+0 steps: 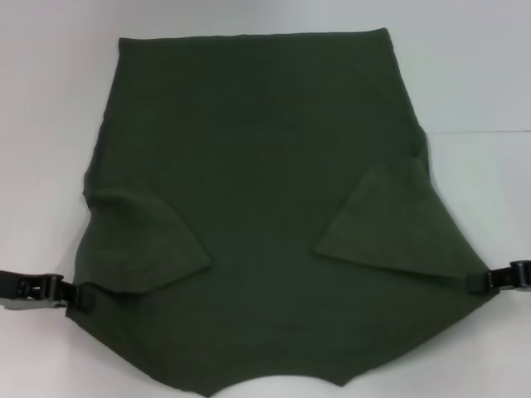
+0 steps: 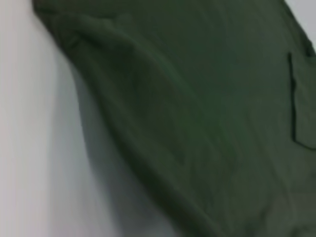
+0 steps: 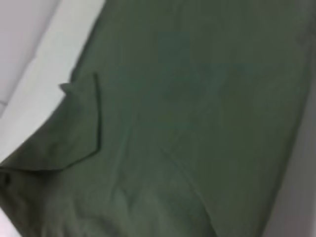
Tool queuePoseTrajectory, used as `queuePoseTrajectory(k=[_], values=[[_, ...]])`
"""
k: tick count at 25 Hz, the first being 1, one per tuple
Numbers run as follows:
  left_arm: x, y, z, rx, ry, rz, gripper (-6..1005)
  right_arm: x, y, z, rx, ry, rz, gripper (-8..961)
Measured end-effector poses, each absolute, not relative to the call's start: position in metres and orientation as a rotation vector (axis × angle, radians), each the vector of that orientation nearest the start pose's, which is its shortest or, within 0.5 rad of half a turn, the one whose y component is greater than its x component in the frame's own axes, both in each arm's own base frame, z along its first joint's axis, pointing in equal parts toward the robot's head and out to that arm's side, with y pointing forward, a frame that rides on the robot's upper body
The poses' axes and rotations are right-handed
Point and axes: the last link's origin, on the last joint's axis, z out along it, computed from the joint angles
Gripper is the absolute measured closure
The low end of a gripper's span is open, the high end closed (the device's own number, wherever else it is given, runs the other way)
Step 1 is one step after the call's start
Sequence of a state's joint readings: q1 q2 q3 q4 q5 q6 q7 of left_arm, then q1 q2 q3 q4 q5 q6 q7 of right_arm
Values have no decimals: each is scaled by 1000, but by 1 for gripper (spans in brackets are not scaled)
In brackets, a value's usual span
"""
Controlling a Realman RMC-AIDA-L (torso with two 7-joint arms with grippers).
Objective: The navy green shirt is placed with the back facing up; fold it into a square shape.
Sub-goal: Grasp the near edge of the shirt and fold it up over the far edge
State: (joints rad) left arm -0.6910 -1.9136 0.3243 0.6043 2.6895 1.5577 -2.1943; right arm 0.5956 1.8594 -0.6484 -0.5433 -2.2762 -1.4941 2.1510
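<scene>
Your two arms reach in low from the sides.
The left gripper and right gripper each pinch the one shirt.

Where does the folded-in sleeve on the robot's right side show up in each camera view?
Head view: right sleeve, a triangular flap on the navy green shirt, beside the right pincer.
Left wrist view: at the far side edge.
Right wrist view: flap near the shirt's edge.
Shared landmark: the sleeve's straight hem.
</scene>
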Motion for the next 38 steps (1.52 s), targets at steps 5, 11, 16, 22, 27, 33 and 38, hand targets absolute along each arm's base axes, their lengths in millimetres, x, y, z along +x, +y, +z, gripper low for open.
queuePoseTrajectory(k=[5, 11, 16, 22, 27, 33, 38], values=[[-323, 339, 69, -2336, -1768, -228, 970, 325, 328, 73, -2443, 1615, 389, 920], [-324, 313, 79, -2431, -1788, -304, 969, 340, 300, 86, -2491, 1596, 411, 920], [-320, 308, 94, -2420, -1758, -460, 969, 346, 299, 106, -2421, 1569, 496, 921], [-307, 335, 105, -2328, -1688, -653, 970, 333, 322, 126, -2333, 1501, 661, 921], [-290, 369, 106, -2249, -1584, -805, 969, 318, 354, 135, -2265, 1416, 727, 920], [-271, 407, 101, -2145, -1453, -891, 970, 304, 391, 134, -2149, 1336, 774, 920], [-256, 436, 85, -2083, -1373, -938, 969, 296, 417, 130, -2050, 1274, 807, 920]])
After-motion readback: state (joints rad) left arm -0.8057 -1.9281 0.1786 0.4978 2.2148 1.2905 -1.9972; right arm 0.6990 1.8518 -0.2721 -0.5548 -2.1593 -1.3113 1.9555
